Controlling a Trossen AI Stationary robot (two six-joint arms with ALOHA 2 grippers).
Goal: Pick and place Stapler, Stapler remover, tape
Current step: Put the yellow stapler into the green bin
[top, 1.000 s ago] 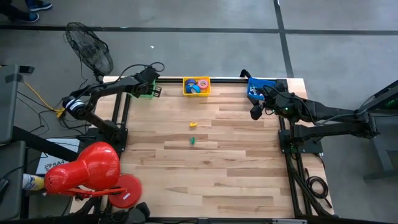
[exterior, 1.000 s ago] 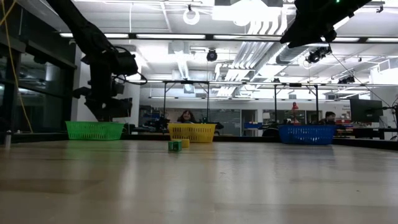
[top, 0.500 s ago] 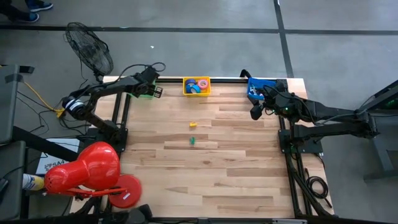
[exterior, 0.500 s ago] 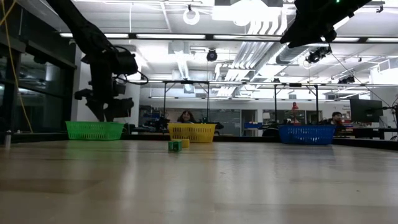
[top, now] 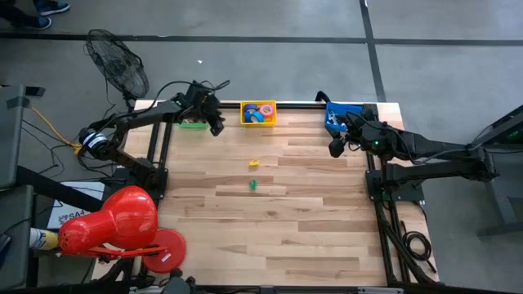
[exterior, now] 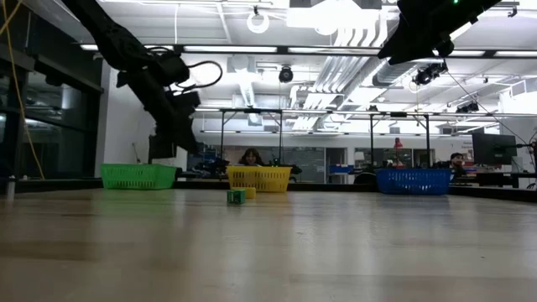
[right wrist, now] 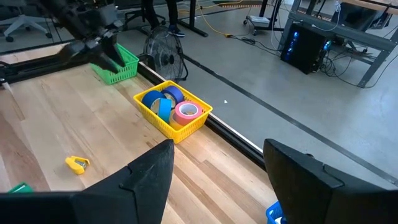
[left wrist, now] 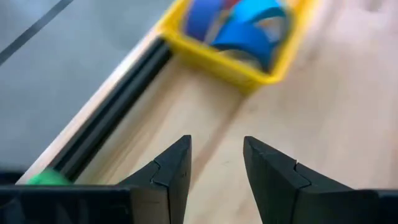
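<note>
The tape rolls [top: 260,111], blue and pink, lie in a yellow basket [top: 270,121] at the table's far edge. They also show in the right wrist view as tape rolls [right wrist: 169,103] and in the left wrist view as blurred blue tape rolls [left wrist: 244,26]. My left gripper [top: 216,124] hangs open and holds nothing, between the green basket [top: 193,125] and the yellow one; the fingers [left wrist: 171,177] stand apart over bare wood. My right gripper [top: 335,148] waits partly open beside the blue basket [top: 337,117]. I cannot make out a stapler.
A small yellow piece [top: 253,163] and a small green piece [top: 252,185] lie on the wood mid-table, seen low as a green block [exterior: 236,196]. Three baskets line the far edge. A red object [top: 114,224] sits off the near left corner. People sit in the room behind.
My left gripper has swung from over the green basket toward the table's right, toward the yellow basket, and has tipped to a slant. In the low view the green basket now stands slightly farther right. The right arm has kept still.
</note>
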